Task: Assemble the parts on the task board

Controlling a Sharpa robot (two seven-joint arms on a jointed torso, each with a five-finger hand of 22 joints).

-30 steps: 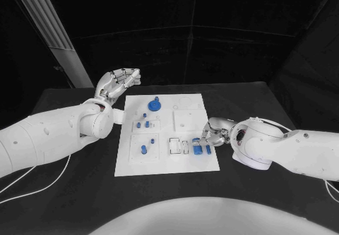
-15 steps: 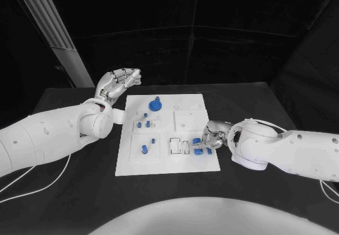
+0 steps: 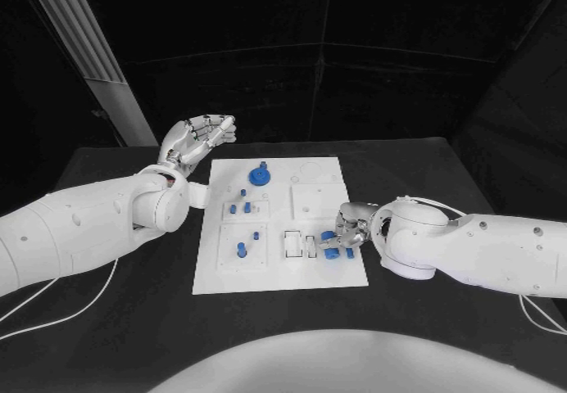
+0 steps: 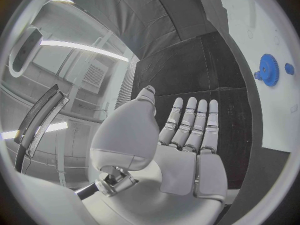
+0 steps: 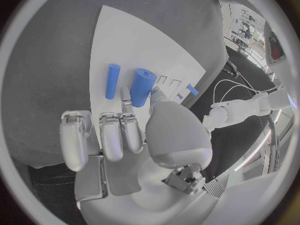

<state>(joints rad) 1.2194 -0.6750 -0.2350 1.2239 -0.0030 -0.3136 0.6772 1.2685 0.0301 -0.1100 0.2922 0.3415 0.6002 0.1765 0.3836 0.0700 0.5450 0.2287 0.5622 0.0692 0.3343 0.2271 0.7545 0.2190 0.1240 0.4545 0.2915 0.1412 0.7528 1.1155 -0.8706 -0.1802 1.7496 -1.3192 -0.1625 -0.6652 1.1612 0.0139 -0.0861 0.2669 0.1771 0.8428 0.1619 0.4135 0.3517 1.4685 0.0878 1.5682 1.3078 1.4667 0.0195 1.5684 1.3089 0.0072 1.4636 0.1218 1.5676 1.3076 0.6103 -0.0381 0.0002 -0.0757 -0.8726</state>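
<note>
The task board (image 3: 280,225) lies at the centre of the black table (image 3: 106,311). The right hand (image 3: 347,229) is at the board's 4 o'clock corner, with a fingertip and thumb touching the thick blue cylinder (image 5: 142,86); you cannot tell whether the grip has closed on it. A thinner blue pin (image 5: 112,81) lies just beside it, apart from the fingers. Judge both as light, rigid, smooth pieces, likely to roll or slip, so take the cylinder across its middle, pinching on opposite sides, and hold it level. The left hand (image 3: 197,137) is raised off the board's 11 o'clock corner, fingers together and extended, holding nothing. The blue gear (image 3: 259,174) stands near the board's 12 o'clock edge; handle it by its rim. No brand, label or legible writing can be made out on the board or the parts.
</note>
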